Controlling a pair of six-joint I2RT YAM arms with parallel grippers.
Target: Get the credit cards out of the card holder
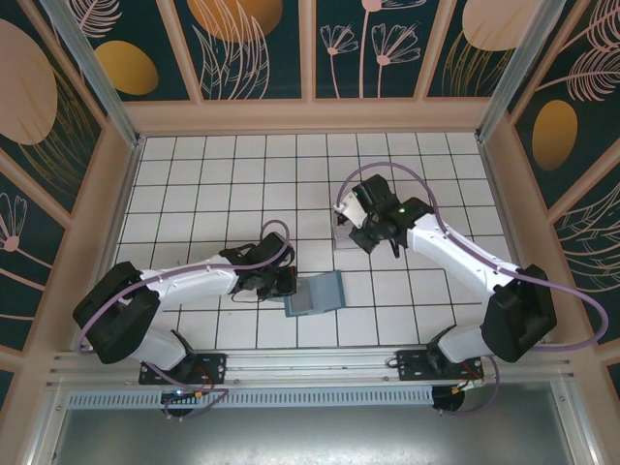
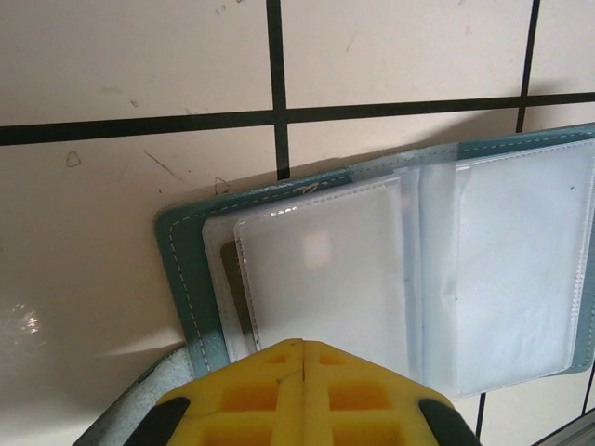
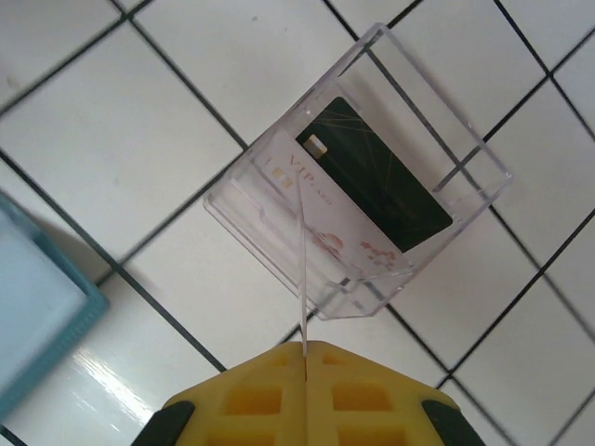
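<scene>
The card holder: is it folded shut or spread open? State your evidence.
Spread open: the card holder lies flat on the tiled table, both panels side by side, their clear sleeves facing up.

Your left arm (image 1: 189, 281) lies low, stretched toward the card holder (image 1: 316, 294), and your left gripper (image 2: 302, 346) sits at the holder's left edge with its jaws pressed together. Your right arm (image 1: 455, 254) reaches beyond the holder's far right corner, and your right gripper (image 3: 305, 346) is closed tight too.
</scene>
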